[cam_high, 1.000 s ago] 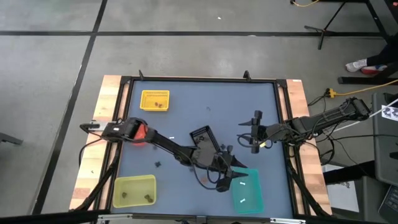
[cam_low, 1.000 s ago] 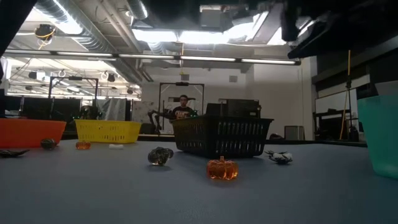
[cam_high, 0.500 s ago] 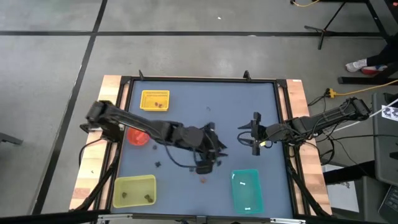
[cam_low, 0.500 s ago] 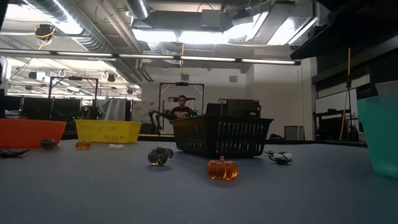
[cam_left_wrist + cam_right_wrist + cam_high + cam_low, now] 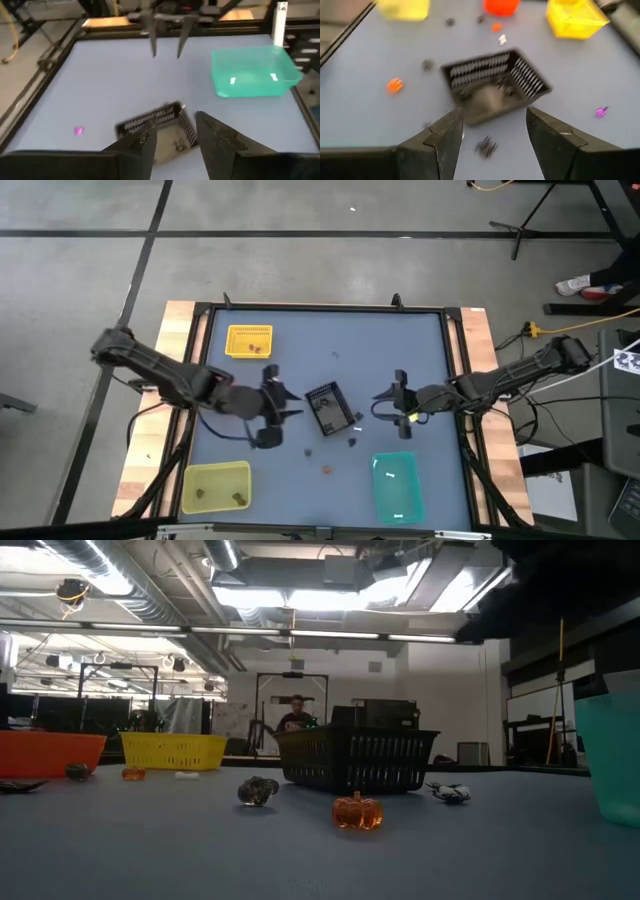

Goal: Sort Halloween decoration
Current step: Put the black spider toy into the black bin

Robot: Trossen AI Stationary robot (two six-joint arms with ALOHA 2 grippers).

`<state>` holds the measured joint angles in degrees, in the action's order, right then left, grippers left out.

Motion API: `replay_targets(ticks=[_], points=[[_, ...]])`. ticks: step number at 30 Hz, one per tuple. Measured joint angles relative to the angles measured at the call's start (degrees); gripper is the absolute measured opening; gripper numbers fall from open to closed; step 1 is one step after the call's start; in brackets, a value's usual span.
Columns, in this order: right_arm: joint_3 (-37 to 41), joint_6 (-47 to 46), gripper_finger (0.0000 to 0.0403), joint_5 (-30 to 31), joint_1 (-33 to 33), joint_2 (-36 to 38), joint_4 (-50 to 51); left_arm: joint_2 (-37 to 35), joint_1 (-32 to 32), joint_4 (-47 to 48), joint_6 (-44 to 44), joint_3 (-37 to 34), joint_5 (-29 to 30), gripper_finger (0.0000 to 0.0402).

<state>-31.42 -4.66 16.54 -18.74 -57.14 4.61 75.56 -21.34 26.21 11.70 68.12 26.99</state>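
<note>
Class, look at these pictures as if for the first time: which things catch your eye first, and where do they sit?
The black tray stands mid-table between the left gripper and the right gripper, both open and empty. Bright containers ring it: a yellow container at the far left and a teal container at the near right.

The basket sits mid-table between the left gripper and right gripper, with small trinkets scattered before it.

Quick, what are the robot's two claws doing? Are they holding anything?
Left gripper: open, holding nothing, beside the black basket.
Right gripper: open, holding nothing, on the basket's other side.
</note>
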Motion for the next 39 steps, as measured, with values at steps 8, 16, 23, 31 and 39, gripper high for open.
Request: replay_targets(ticks=[8, 16, 23, 31, 39], points=[[0.0, -7.11, 0.0215, 6.47, 0.02, -8.04, -13.53, -15.41, 2.49, -17.01, 3.17, -23.88, 0.97, 0.0122], [-0.04, -16.64, 0.0215, 6.49, 0.02, -15.7, -13.65, -20.27, 3.1, -30.03, 5.95, -36.72, 0.84, 0.0121], [-0.04, -15.94, 0.0215, 6.86, 0.02, -21.04, -10.1, -20.23, 3.1, -31.16, 6.15, -38.84, 0.75, 0.0121], [-0.02, -16.19, 0.0215, 6.84, 0.01, -21.6, -4.58, -20.21, 3.1, -32.89, 5.79, -38.84, 0.76, 0.0121], [-0.02, -19.29, 0.0215, 5.92, 0.02, -25.38, -6.74, -20.19, 3.1, -33.28, 5.84, -38.86, 0.77, 0.0121]])
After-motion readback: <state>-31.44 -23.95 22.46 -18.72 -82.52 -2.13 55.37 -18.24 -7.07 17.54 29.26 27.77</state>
